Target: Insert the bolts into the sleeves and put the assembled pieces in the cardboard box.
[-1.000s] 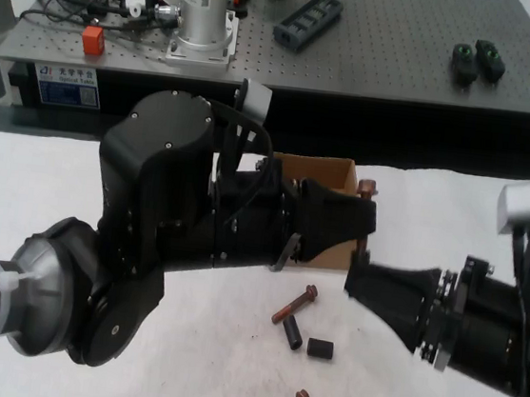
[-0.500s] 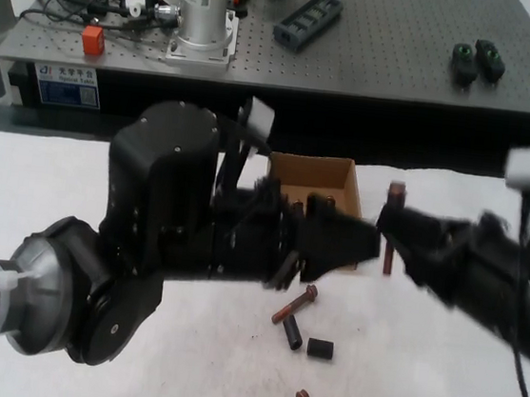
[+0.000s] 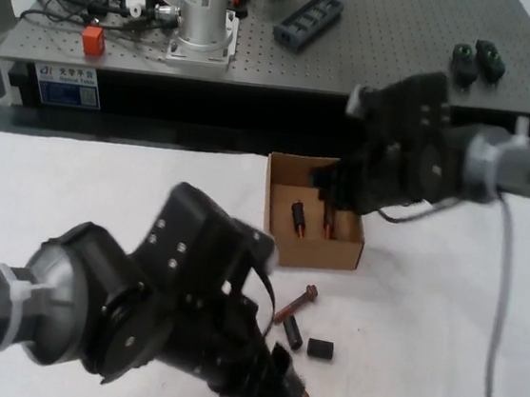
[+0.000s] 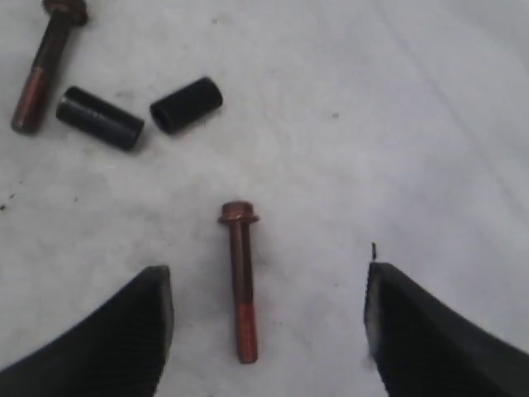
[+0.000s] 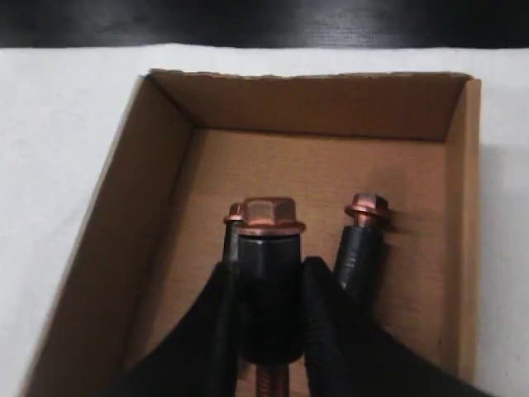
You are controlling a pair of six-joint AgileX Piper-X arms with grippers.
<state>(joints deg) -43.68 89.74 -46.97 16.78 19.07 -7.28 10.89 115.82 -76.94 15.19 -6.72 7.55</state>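
Count of bolts: two loose bolts, [image 4: 240,281] and [image 4: 45,70], lie on the white cloth [image 4: 397,124] in front of the cardboard box [image 5: 107,248].
Count of sleeves: two loose black sleeves, [image 4: 99,118] and [image 4: 187,104], lie between the two bolts, close to each other but not touching.
Count of assembled pieces: three copper heads show inside the box. One is the held piece [image 5: 266,217], one is a piece [image 5: 361,244] just beside it, and one head [image 5: 234,217] is mostly hidden behind the held one.
Right gripper [image 5: 271,281]: it is over the box, with both fingers pressed on the black sleeve of the held piece.
Left gripper [image 4: 266,277]: it is spread wide and grips nothing, low over the bolt farther from the box.
Room: bare cloth lies on both sides of this bolt up to each finger. The held piece is inside the box walls, touching none, and bare cardboard floor shows around it.
Axis: the bolt on the cloth lies flat along the gap between the fingers, with its head toward the sleeves and the box. The held piece runs along the fingers, with its head past the fingertips.
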